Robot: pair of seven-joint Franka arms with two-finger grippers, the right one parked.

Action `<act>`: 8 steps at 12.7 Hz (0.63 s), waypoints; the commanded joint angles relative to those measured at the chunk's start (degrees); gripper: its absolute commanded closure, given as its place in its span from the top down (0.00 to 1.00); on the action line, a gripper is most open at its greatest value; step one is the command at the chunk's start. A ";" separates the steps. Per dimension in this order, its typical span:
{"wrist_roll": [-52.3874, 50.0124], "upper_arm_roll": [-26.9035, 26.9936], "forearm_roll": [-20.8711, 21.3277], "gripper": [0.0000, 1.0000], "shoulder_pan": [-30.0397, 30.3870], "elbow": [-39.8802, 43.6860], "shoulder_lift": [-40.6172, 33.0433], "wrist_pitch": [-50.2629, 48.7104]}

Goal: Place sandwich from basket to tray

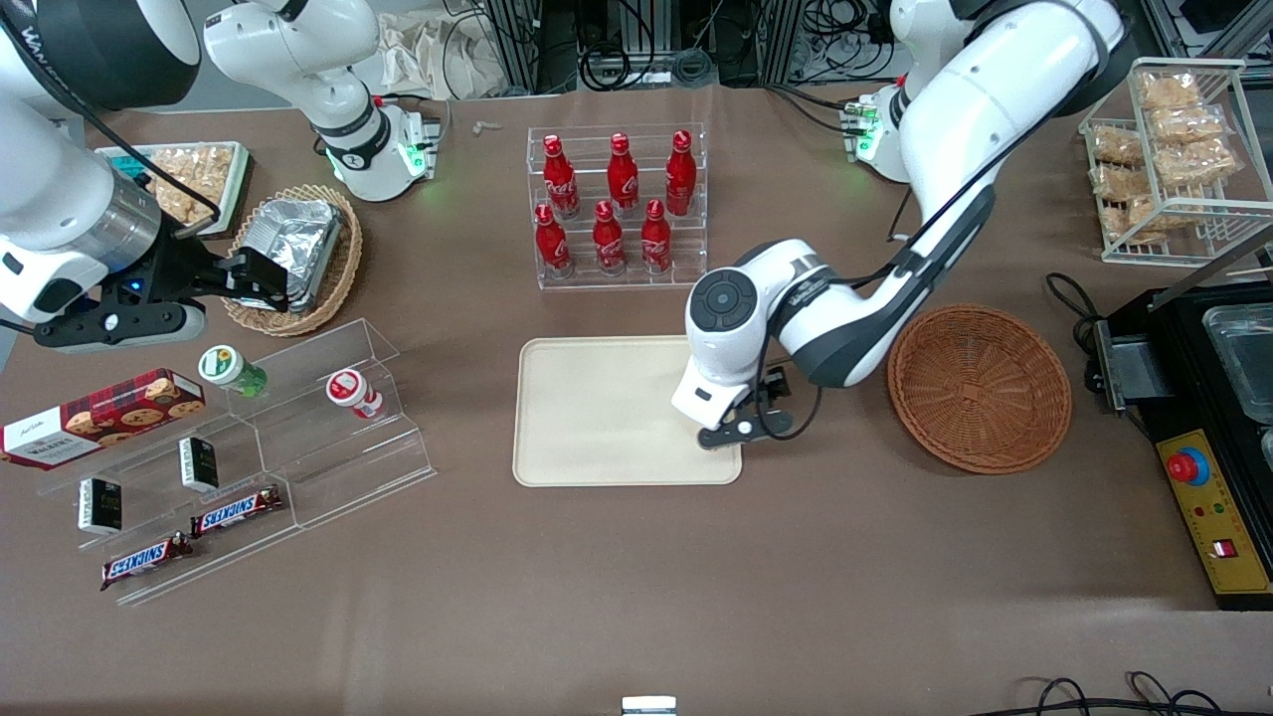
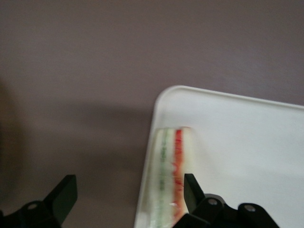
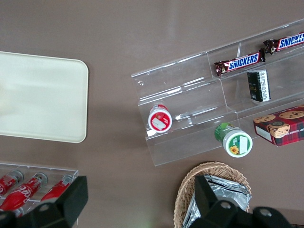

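Observation:
The sandwich (image 2: 172, 175) lies on the cream tray (image 2: 237, 142) right at its rim; its red and green layers show. My left gripper (image 2: 128, 183) is open and hangs well above it. One finger (image 2: 190, 189) stands beside the sandwich's red edge, and the other finger (image 2: 64, 194) is over the brown table, well apart from it. In the front view the gripper (image 1: 731, 428) is over the tray (image 1: 607, 413) at the edge nearest the reddish-brown basket (image 1: 980, 388), which holds nothing. The arm hides the sandwich there.
An acrylic rack of red cola bottles (image 1: 617, 204) stands farther from the camera than the tray. Clear acrylic shelves with snacks (image 1: 249, 447) and a tan basket with a foil container (image 1: 298, 254) lie toward the parked arm's end. A black machine (image 1: 1213, 418) stands beside the reddish-brown basket.

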 commanded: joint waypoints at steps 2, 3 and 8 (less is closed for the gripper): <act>-1.78 -0.44 -3.85 1.00 4.35 -3.82 -10.31 -4.05; -1.61 -0.27 -6.13 1.00 5.15 -3.91 -13.12 -6.50; -0.82 0.78 -9.93 1.00 9.63 -3.91 -19.65 -7.31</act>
